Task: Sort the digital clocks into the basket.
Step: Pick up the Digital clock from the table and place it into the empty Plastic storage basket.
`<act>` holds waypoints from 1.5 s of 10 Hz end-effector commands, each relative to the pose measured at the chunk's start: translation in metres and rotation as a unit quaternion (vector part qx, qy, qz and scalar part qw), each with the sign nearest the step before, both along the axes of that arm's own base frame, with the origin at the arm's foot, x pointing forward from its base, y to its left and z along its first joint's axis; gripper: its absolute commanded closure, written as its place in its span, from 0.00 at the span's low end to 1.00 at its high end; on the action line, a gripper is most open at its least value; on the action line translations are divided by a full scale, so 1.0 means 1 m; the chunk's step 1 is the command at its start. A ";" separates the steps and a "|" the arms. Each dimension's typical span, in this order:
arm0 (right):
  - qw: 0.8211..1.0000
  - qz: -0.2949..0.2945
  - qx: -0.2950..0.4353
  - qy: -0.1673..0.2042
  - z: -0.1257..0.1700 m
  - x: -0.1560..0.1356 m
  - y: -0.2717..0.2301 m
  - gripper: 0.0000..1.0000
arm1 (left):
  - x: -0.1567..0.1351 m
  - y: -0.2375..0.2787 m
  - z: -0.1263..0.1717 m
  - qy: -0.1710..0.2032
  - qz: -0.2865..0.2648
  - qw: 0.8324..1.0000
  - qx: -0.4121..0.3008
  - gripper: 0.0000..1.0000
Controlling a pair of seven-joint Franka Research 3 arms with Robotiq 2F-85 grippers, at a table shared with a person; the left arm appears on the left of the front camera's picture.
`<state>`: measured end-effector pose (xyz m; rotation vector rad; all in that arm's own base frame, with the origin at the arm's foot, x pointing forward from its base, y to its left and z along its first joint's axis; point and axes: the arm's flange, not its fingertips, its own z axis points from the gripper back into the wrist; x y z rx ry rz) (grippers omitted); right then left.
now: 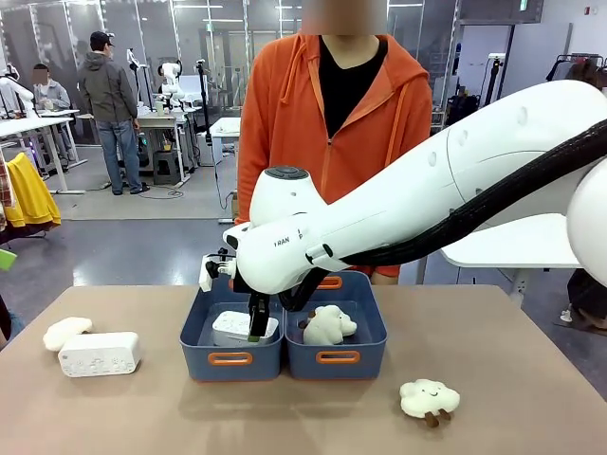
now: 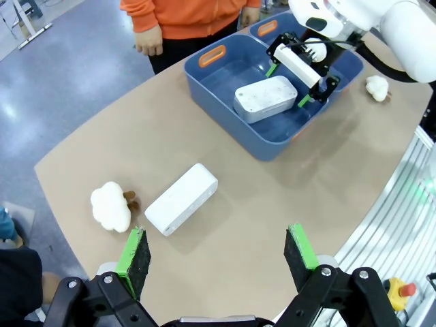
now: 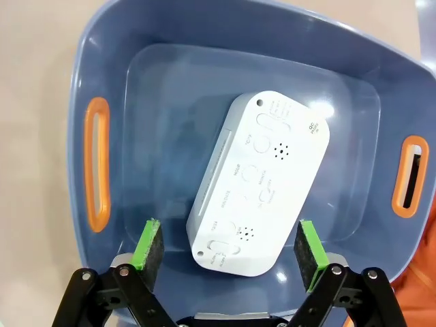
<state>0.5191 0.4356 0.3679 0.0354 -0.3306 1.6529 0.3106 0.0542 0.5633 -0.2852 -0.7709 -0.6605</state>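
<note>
One digital clock [image 3: 262, 184] lies flat, button side up, on the floor of the blue-grey basket [image 3: 109, 82]. My right gripper [image 3: 228, 245] hangs just above it, open, its green pads wider apart than the clock and clear of it. From the front this gripper [image 1: 258, 322] dips into the left basket [image 1: 230, 358] over the clock [image 1: 237, 327]. A second digital clock [image 2: 181, 198] rests on the table at the left [image 1: 99, 354]. My left gripper [image 2: 216, 251] is open high above the table, holding nothing.
The twin bin [image 1: 339, 357] to the right holds a cream sheep plush [image 1: 329, 325]. Another plush [image 1: 66, 332] lies by the left clock, and a third [image 1: 429, 398] near the front right. A person in an orange hoodie [image 1: 332, 123] stands behind the bins.
</note>
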 end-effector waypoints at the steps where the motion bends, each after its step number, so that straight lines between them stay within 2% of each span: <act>1: 1.000 0.002 0.003 -0.001 -0.001 0.003 0.004 0.04 | 0.000 0.002 0.000 -0.002 -0.009 1.000 0.002 0.00; 7: 1.000 0.000 0.003 0.002 -0.003 0.003 0.003 0.04 | 0.000 0.002 0.000 -0.002 -0.009 1.000 0.002 0.00; 8: 0.996 0.056 0.002 -0.067 0.029 -0.024 -0.021 0.04 | 0.000 0.002 0.000 -0.002 -0.009 1.000 0.002 0.00; 9: 0.996 0.035 0.043 -0.068 0.064 -0.046 -0.059 0.04 | 0.000 0.002 0.000 -0.002 -0.009 1.000 0.002 0.00; 11: 0.994 -0.014 0.105 -0.037 0.124 -0.078 -0.143 0.04 | 0.000 0.002 0.000 -0.002 -0.009 1.000 0.002 0.00; 13: 0.989 -0.079 0.121 -0.025 0.147 -0.094 -0.216 0.04 | 0.000 0.002 0.000 -0.002 -0.009 1.000 0.002 0.00; 15: 0.975 -0.141 0.168 -0.024 0.151 -0.109 -0.294 0.04 | 0.000 0.002 0.000 -0.002 -0.009 1.000 0.002 0.00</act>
